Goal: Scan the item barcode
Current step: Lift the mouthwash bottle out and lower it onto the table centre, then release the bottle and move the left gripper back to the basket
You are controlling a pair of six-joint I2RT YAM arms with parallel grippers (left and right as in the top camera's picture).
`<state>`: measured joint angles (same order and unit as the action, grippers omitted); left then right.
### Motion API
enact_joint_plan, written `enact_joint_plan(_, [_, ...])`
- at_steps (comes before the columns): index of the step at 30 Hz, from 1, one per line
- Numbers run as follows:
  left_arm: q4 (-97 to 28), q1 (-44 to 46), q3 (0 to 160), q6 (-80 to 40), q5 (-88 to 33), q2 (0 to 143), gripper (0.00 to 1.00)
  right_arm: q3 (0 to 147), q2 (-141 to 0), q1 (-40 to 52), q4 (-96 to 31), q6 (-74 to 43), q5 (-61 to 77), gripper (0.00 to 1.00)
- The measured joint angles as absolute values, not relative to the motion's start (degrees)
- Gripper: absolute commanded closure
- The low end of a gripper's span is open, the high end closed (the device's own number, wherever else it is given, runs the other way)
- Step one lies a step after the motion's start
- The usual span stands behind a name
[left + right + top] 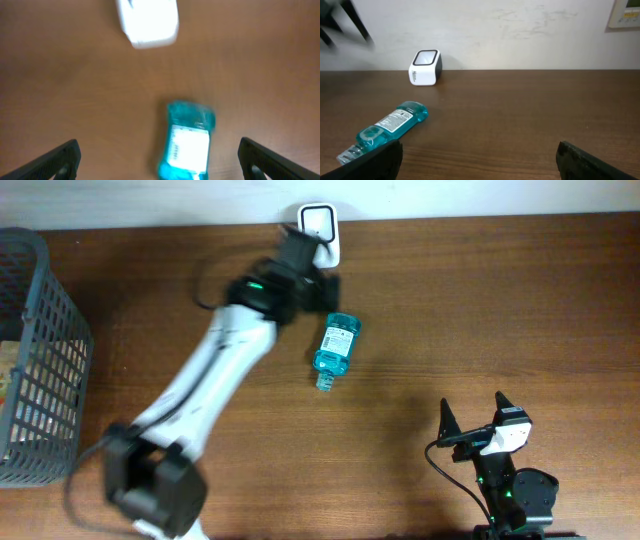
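Note:
The item is a teal bottle (335, 346) with a white printed label, lying flat on the wooden table with the label up. It also shows as the bottle (189, 142) and the bottle (387, 127). A small white scanner (320, 225) stands at the table's far edge, also seen as the scanner (148, 22) and the scanner (425, 67). My left gripper (312, 267) hovers between scanner and bottle, open and empty. In the left wrist view the left gripper (161, 162) has its jaws wide either side of the bottle, above it. My right gripper (473, 412) rests open near the front edge, and the right gripper (480, 160) holds nothing.
A grey wire basket (40, 360) with some goods inside stands at the table's left edge. The left arm (215, 370) stretches diagonally from the front left toward the scanner. A pale wall rises behind the table's far edge.

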<state>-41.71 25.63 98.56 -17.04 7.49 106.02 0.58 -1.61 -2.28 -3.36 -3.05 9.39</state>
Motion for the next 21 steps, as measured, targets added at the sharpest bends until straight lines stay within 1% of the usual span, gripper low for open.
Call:
enact_joint_plan(4, [-45.3, 18.3, 104.5, -15.6, 13.9, 97.6, 0.01, 0.6, -1.6, -2.3, -3.4, -3.1, 9.4, 0.02])
enact_joint_plan(7, [-46.2, 10.5, 105.3, -15.2, 17.6, 92.8, 0.01, 0.6, -1.6, -2.3, -3.4, -3.0, 9.4, 0.02])
enact_joint_plan(9, [-46.6, 3.7, 105.3, -14.9, 19.2, 90.8, 0.01, 0.6, -1.6, -2.3, -3.4, -3.1, 9.4, 0.02])
enact_joint_plan(11, [-46.6, -3.7, 105.3, -14.9, 20.2, 90.1, 0.01, 0.6, -1.6, -2.3, -3.4, -3.1, 9.4, 0.01])
enact_joint_plan(12, [-47.0, -9.3, 105.3, -14.7, 20.9, 90.0, 0.01, 0.6, -1.6, -2.3, -3.4, -3.0, 9.4, 0.02])
enact_joint_plan(13, [-47.5, -12.3, 105.3, -14.7, 20.9, 90.0, 0.01, 0.6, -1.6, -2.3, -3.4, -3.1, 9.4, 0.02])
enact_joint_plan(18, [-50.0, -24.6, 105.3, -14.5, 21.8, 90.0, 0.01, 0.6, -1.6, -2.3, -3.4, -3.0, 9.4, 0.02])
enact_joint_plan(21, [-50.2, -28.7, 105.3, -14.5, 21.6, 90.2, 0.02, 0.6, -1.6, -2.3, -3.4, -3.1, 9.4, 0.02])
